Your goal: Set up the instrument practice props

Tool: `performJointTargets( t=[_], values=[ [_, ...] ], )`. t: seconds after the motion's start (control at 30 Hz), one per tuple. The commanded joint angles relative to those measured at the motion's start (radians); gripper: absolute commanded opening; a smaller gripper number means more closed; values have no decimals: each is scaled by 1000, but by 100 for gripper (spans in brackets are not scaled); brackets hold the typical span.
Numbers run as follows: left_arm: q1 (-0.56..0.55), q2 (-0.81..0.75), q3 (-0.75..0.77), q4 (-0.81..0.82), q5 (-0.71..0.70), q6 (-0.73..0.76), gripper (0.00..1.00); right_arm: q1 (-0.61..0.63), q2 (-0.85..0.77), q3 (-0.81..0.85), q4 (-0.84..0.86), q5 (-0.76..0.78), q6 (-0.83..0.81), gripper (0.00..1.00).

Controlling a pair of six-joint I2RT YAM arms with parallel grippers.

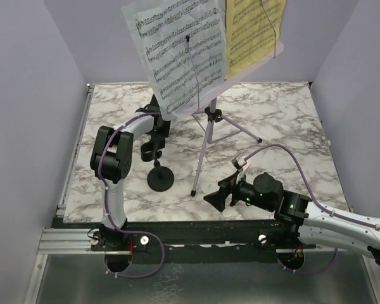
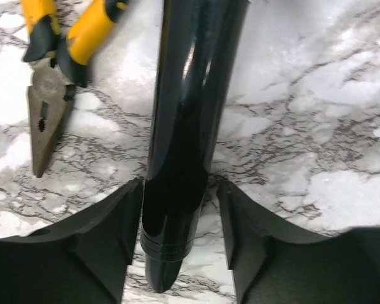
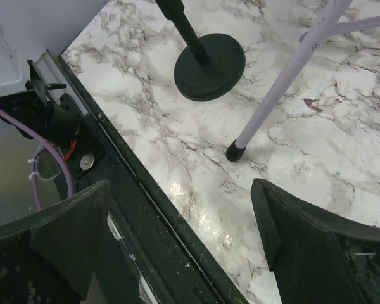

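Between the fingers of the left gripper (image 2: 180, 202) sits the black microphone (image 2: 183, 126), on the left half of the marble table (image 1: 285, 126), just beyond the short mic stand (image 1: 159, 179). The jaws are half spread and astride the barrel: one pad looks to touch it, while the other stands off with a sliver of marble showing between. So this is not a pinch yet. I cannot tell whether the barrel lies on the marble or hangs clear of it.

The step in hand seems to be taking hold of the microphone so it can go to its stand. To do it well, the wrist should shift until both pads meet the barrel together, since a one-sided push would likely roll it. The grip belongs on the straight part of the body, above the ringed, tapering end. It also needs to stay clear of the yellow-handled pliers (image 2: 60, 69) lying close alongside.

The barrel is round, hard and highly glossy — it will probably slip under a light squeeze. The pads are matte black with angled faces. The mic stand has a flat disc base and a thin pole. Right of it stands the lilac music stand (image 1: 203, 151) on slim tube legs, bearing limp paper pages, one white (image 1: 177, 50) and one yellow (image 1: 253, 28).

The right gripper (image 3: 180, 183) hangs near the front edge, fingers wide apart and holding nothing.
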Motion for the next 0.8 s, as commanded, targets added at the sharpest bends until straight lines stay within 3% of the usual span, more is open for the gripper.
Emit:
performJointTargets(
  t=[0.0, 0.2, 0.47, 0.67, 0.77],
  values=[
    [-23, 4, -26, -54, 14, 41, 52, 6, 36, 56, 39, -9, 32, 100],
    [-17, -76, -40, -43, -39, 22, 42, 5, 61, 64, 35, 8, 111, 100],
    [75, -274, -55, -21, -21, -63, 25, 5, 85, 144, -145, 102, 224, 100],
    [264, -548, -105, -36, 122, -253, 10, 5, 68, 171, -212, 148, 237, 100],
    [284, -726, -149, -68, 136, -308, 4, 5, 61, 166, -210, 150, 245, 100]
  ],
)
